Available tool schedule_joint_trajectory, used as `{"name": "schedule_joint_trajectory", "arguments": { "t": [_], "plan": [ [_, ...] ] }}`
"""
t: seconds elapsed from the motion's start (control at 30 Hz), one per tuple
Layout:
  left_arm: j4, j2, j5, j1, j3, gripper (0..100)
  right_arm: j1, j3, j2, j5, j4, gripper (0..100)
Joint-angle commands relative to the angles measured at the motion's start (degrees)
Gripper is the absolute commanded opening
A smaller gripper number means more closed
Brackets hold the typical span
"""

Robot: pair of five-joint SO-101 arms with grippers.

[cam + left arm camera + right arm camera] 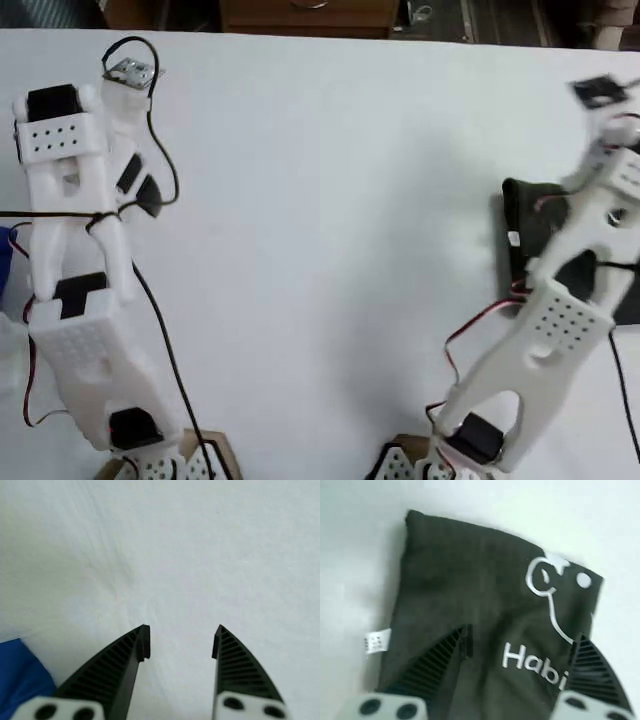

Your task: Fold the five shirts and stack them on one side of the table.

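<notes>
dark shirt (470,575) shows white print (551,607) in right wrist view.

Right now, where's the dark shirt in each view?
High view: dark shirt at the table's right edge, partly under the right arm.
Right wrist view: it lies folded beneath the open right gripper.
Left wrist view: left gripper over the white table, blue cloth beside it.
Shared landmark: the shirt's white tag, also in the right wrist view.

Left gripper (180,641) spread wide — right gripper (522,637) likewise parted
</notes>
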Motion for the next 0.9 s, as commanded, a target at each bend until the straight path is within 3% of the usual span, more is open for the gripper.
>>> {"name": "schedule_joint_trajectory", "arguments": {
  "t": [0.0,0.37,0.57,0.73,0.87],
  "plan": [
    [0.8,-0.7,0.4,0.4,-0.2,23,-5.4,1.1,-0.6,-0.7,-0.1,31.2],
    [0.9,-0.7,0.0,-2.9,-0.2,23,-5.2,2.4,10.9,-0.8,-3.4,30.7],
    [0.9,-0.8,0.0,-2.7,-0.2,23,-5.1,-1.0,11.9,-0.8,-2.4,17.3],
    [0.9,-0.8,0.0,-3.5,-0.3,23,-2.9,-1.2,10.2,-0.7,0.1,20.8],
    [0.5,-0.4,-0.1,-3.8,-0.2,23,-2.1,-2.7,7.8,0.4,0.0,29.8]
  ]
}}
